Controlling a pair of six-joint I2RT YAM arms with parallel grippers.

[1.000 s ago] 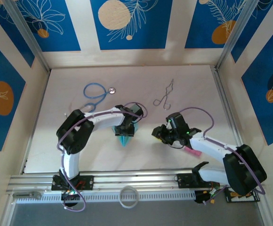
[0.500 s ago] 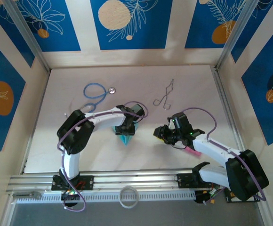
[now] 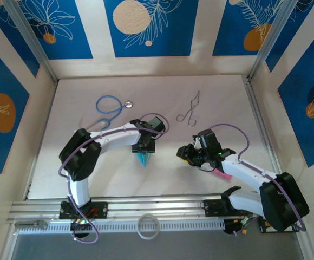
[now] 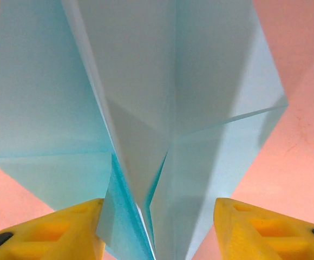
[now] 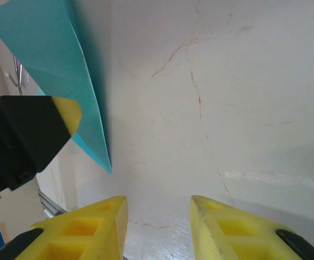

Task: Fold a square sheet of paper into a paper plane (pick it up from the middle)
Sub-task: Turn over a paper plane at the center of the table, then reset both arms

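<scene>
The paper plane (image 3: 142, 158) is a light turquoise dart lying on the table with its sharp point toward the near edge. In the left wrist view its folded layers and centre crease (image 4: 146, 108) stand between my yellow fingers (image 4: 65, 227). My left gripper (image 3: 146, 146) (image 4: 157, 208) is open and straddles the plane's wide end. My right gripper (image 3: 185, 153) (image 5: 158, 203) is open with bare table between its fingers, a short way right of the plane (image 5: 54, 59).
A blue-tubed stethoscope (image 3: 109, 105) lies at the back left and metal forceps (image 3: 188, 111) at the back centre. A pink block (image 3: 222, 174) sits under the right forearm. A white ring (image 3: 148, 226) rests on the front rail.
The left arm's elbow has swung left and its gripper shifted slightly over the plane, which looks narrower from above. The right gripper moved a little to the right, then held still.
</scene>
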